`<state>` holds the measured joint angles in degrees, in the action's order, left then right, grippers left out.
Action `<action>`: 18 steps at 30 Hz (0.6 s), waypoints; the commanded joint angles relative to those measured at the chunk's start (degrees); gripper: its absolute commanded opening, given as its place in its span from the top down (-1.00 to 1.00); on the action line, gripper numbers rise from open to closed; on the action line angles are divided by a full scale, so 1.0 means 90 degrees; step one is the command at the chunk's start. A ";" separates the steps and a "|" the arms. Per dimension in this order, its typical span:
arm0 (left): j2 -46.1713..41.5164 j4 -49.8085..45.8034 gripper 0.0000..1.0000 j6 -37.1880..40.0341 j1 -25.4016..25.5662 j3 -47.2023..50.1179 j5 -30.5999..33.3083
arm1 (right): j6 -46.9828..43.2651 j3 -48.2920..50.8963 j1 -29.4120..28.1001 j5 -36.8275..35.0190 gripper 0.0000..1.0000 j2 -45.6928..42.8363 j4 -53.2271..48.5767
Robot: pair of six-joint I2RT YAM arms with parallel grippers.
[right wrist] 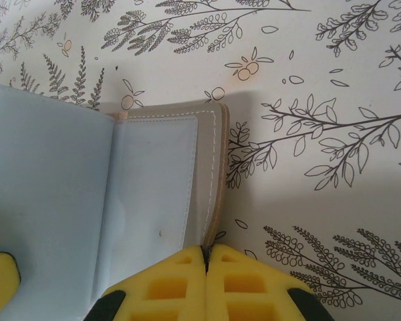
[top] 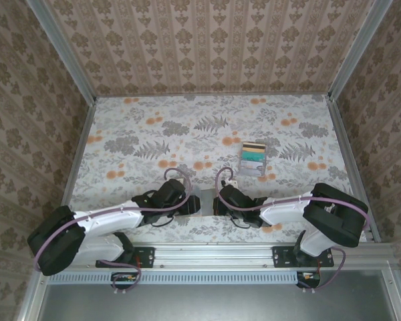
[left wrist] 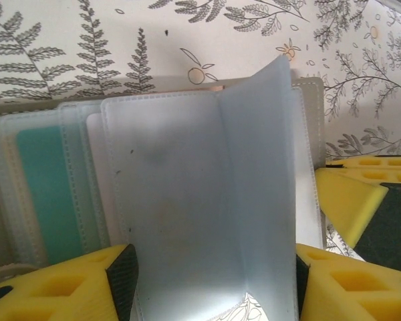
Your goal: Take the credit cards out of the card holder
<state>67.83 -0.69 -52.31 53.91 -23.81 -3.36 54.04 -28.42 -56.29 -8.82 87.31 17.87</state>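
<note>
The card holder lies open at six o'clock on the table, between my two grippers. My right gripper is pinched together on the taupe cover's edge, pinning it. My left gripper has its fingers apart either side of a raised clear sleeve leaf; I cannot tell whether the pads press it. The credit cards, of which I make out a teal one, sit in the flat sleeves at about ten o'clock from my left gripper, long axis running twelve to six in the left wrist view. I judge the left arm the one to fetch them, since the right is busy holding.
</note>
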 commanded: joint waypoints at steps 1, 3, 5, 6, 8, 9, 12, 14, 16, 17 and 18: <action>0.0051 0.0039 -0.26 0.0094 0.0024 -0.0168 -0.0213 | 0.0039 0.0004 -0.0040 -0.0103 1.00 0.0113 -0.0087; 0.0060 0.0040 -0.27 0.0110 0.0032 -0.0176 -0.0213 | 0.0031 -0.0003 -0.0035 -0.0104 1.00 0.0113 -0.0089; 0.0097 0.0095 -0.27 0.0121 0.0035 -0.0176 -0.0246 | 0.0026 -0.0016 -0.0036 -0.0092 1.00 0.0131 -0.0086; 0.0126 0.0164 -0.28 0.0119 0.0045 -0.0176 -0.0287 | 0.0022 -0.0026 -0.0034 -0.0095 1.00 0.0136 -0.0092; 0.0196 0.0332 -0.29 0.0112 0.0061 -0.0176 -0.0344 | 0.0017 -0.0044 -0.0035 -0.0094 1.00 0.0152 -0.0110; 0.0239 0.0421 -0.29 0.0110 0.0083 -0.0185 -0.0368 | 0.0011 -0.0045 -0.0034 -0.0087 1.00 0.0161 -0.0104; 0.0384 0.0575 -0.29 0.0139 0.0145 -0.0289 -0.0428 | 0.0016 -0.0045 -0.0034 -0.0084 1.00 0.0176 -0.0100; 0.0458 0.0704 -0.29 0.0183 0.0206 -0.0368 -0.0479 | 0.0028 -0.0026 -0.0034 -0.0085 1.00 0.0173 -0.0074; 0.0525 0.0821 -0.29 0.0202 0.0273 -0.0469 -0.0517 | 0.0038 0.0005 -0.0034 -0.0094 1.00 0.0164 -0.0051; 0.0555 0.0847 -0.29 0.0214 0.0286 -0.0517 -0.0533 | 0.0049 0.0014 -0.0036 -0.0103 1.00 0.0162 -0.0041; 0.0594 0.0853 -0.29 0.0235 0.0312 -0.0573 -0.0545 | 0.0053 0.0031 -0.0034 -0.0113 1.00 0.0153 -0.0041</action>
<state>72.53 4.29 -51.79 56.03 -26.46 -6.72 54.04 -28.42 -56.29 -8.84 87.61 18.06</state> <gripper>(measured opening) 0.645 0.067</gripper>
